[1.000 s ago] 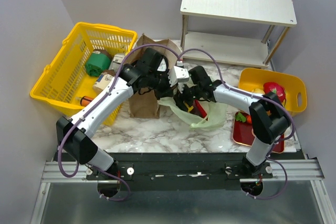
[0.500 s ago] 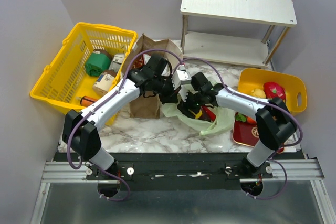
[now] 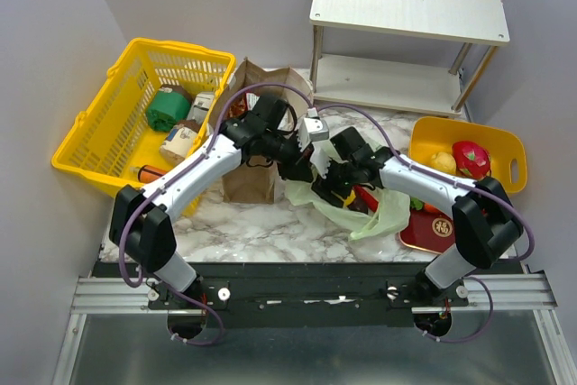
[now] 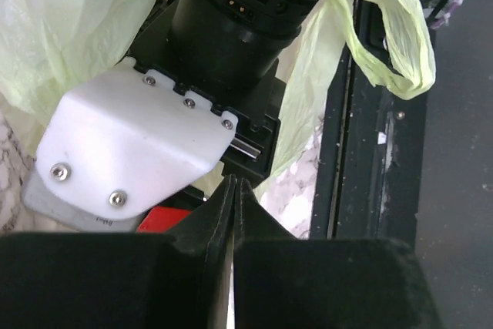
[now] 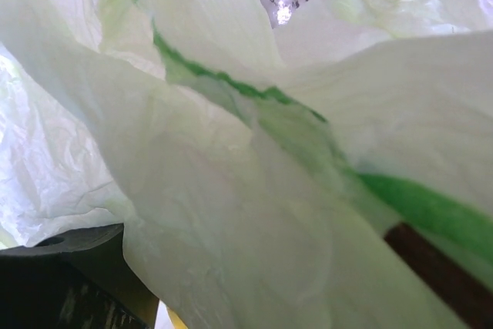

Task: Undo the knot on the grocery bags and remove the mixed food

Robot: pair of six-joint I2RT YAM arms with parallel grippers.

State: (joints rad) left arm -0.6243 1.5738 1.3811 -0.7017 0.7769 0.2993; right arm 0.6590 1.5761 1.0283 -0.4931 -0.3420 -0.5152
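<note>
At ten o'clock the yellow mesh basket (image 3: 81, 146) holds a green can (image 3: 167, 107) and a couple of cartons, none of it part of this job. Just right of it the brown paper bag (image 3: 245, 182) stands upright on the desk (image 3: 261, 223), stiff enough to keep its shape; what it holds I can't see. The left hand (image 3: 302, 167) reaches past its top. Its fingers are pressed all but together with only a pale sliver between them, and I can't tell whether any film is nipped there. At the centre lies the pale green plastic bag (image 3: 383, 214), slumped and spread toward four o'clock, with something red showing through it. It looks feather-light, soft and slippery, the sort that tears if yanked. I'd take it by a twisted handle strip or the bunched top, since the belly would only slide over the food. I can't pick out the knot from above. The right hand (image 3: 335, 182) is deep in the film, which covers most of its camera's view, but it stands well open. At three o'clock the yellow tub (image 3: 505, 146) holds a dragon fruit (image 3: 469, 158) and a yellow fruit (image 3: 440, 161). Below it sits a red tray (image 3: 424, 233), with the bag's film reaching its left edge.
</note>
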